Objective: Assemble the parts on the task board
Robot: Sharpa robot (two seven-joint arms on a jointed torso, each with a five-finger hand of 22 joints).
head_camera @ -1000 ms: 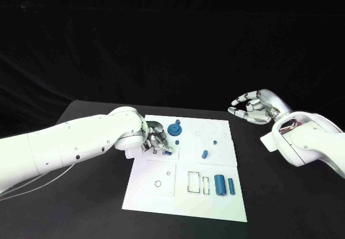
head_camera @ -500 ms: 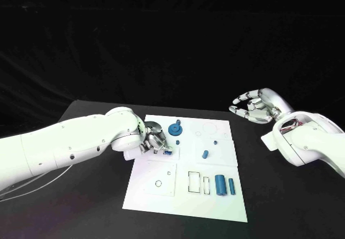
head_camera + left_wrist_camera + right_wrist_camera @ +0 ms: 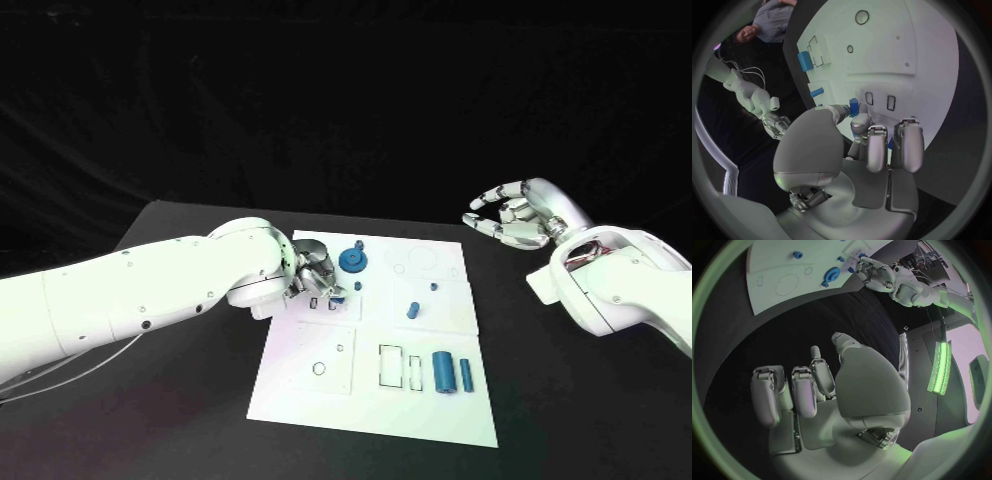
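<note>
The left hand (image 3: pixel 319 278) sits low over the task board (image 3: pixel 378 400), at about 10 o'clock from the board's middle, and the left wrist view shows a small blue part (image 3: pixel 854 106) pinched between thumb and fingertips just above 2 small rectangular slots (image 3: pixel 879 100); that pose suggests the part is held there to be seated in a slot, though whether it already touches the board cannot be told. Just beside the hand, toward 12 o'clock, stands the blue gear (image 3: pixel 351 263) on its post. A short blue peg (image 3: pixel 411 309) lies near the board's centre, and 2 blue cylinders (image 3: pixel 451 373) rest side by side at about 5 o'clock next to outlined recesses, probably waiting their turn. The right hand (image 3: pixel 508 215) hangs off the board at roughly 2 o'clock, fingers curled in and grasping nothing, likely parked clear of the work.
</note>
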